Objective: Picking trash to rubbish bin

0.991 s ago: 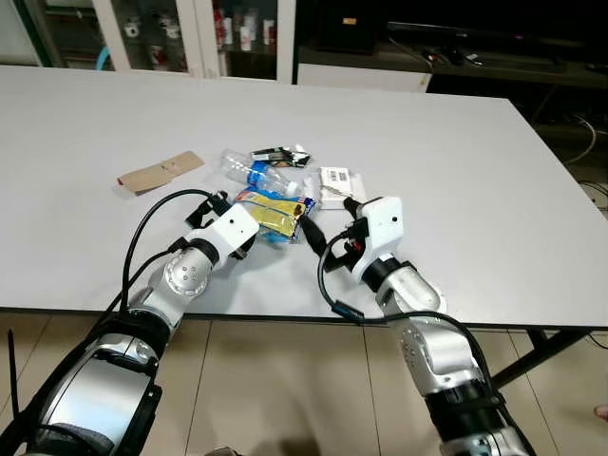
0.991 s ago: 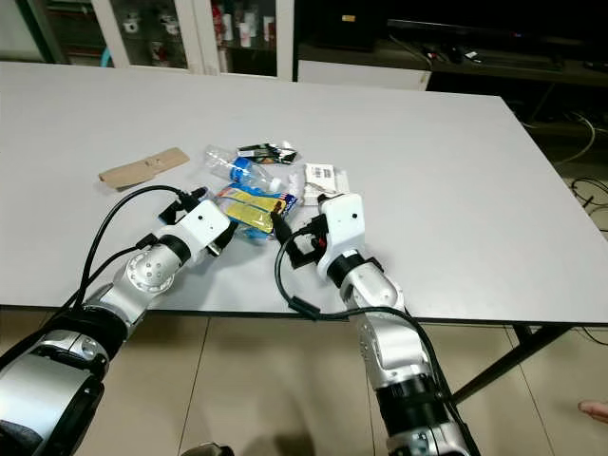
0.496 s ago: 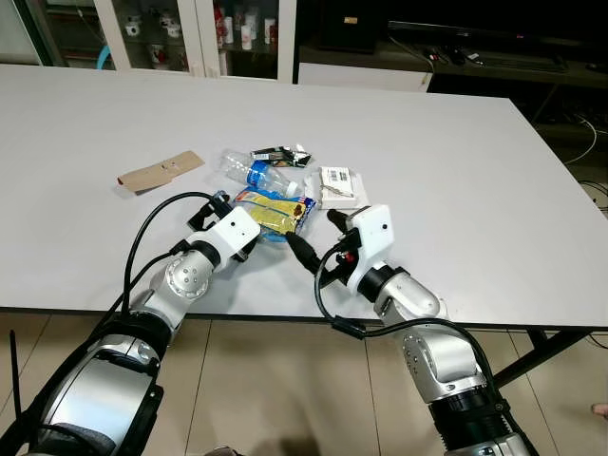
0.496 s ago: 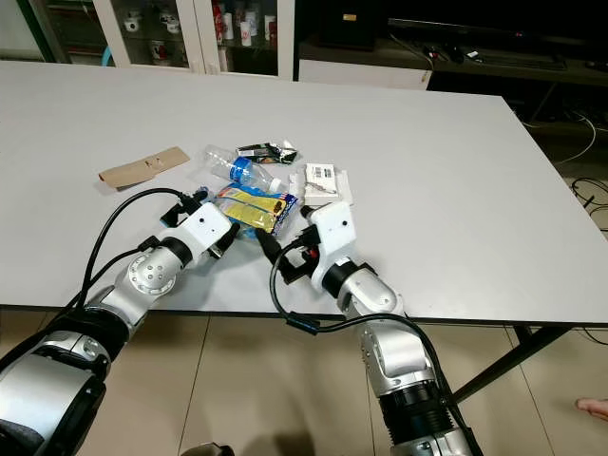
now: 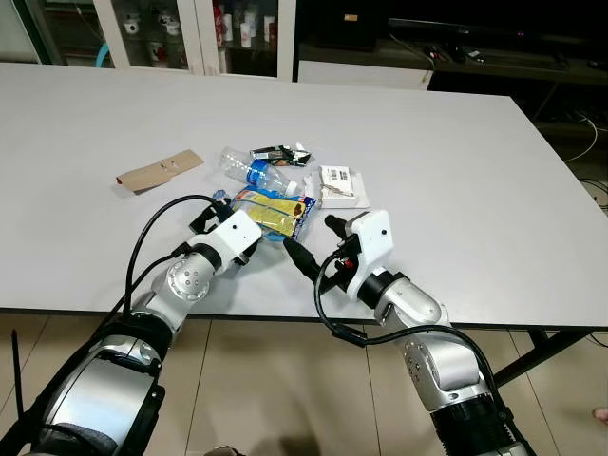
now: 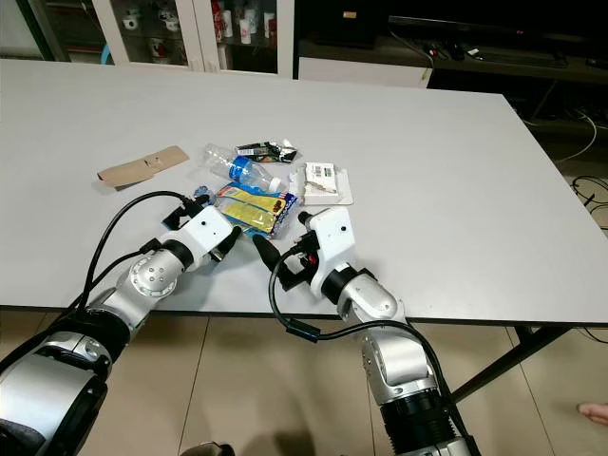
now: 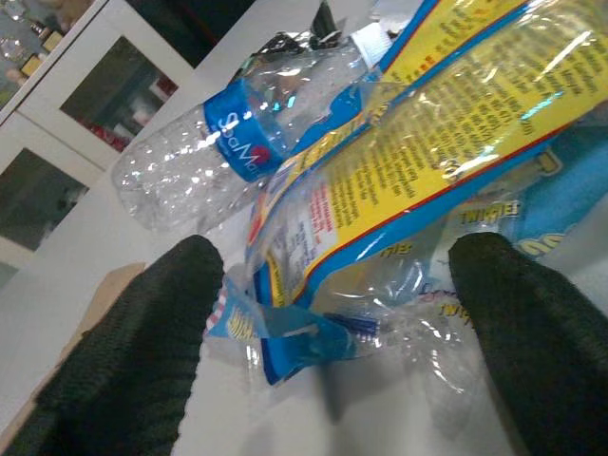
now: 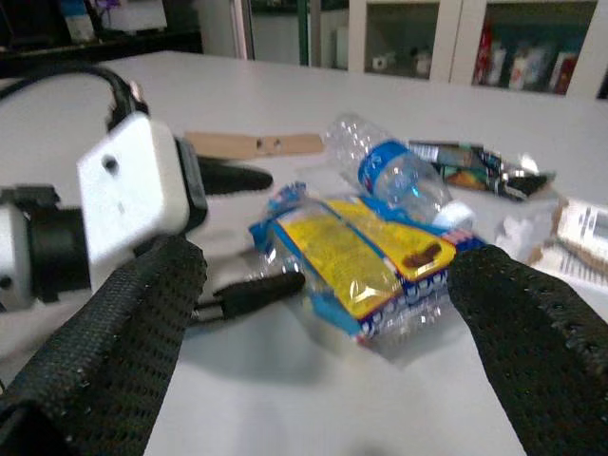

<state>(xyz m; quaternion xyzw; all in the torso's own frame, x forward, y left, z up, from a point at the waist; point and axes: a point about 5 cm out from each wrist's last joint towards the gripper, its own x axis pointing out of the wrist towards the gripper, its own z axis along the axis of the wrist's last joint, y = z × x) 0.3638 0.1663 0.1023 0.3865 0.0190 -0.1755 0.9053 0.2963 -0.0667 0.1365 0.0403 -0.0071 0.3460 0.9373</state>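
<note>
A big white table (image 5: pixel 456 142) spreads out ahead, with glass-fronted cabinets (image 5: pixel 190 33) behind its far edge and tan floor tiles (image 5: pixel 285 389) below its near edge. Both silver arms reach up onto the table from the near side, their grippers close to a small heap of trash near the middle. The left gripper (image 7: pixel 328 294) sits low on the tabletop with its fingers spread apart, one on each side of the near end of the yellow and blue snack wrapper (image 5: pixel 274 213) — not clamped on it. The right gripper (image 5: pixel 310 245) is on the other side, its fingers (image 8: pixel 142 313) spread wide as well, aimed at the same wrapper and just short of it, holding nothing. Just beyond the wrapper lies a crushed clear plastic bottle (image 5: pixel 249 171) with a blue label, on its side and touching the wrapper's far edge. Off to the left, well apart from the heap, a flat brown cardboard piece (image 5: pixel 160 171) lies on the table. To the right of the wrapper rests a small white packet (image 5: pixel 342 184) with printed marks, and behind the bottle a dark crinkled wrapper (image 5: pixel 280 154) — the smallest scrap in the pile.
</note>
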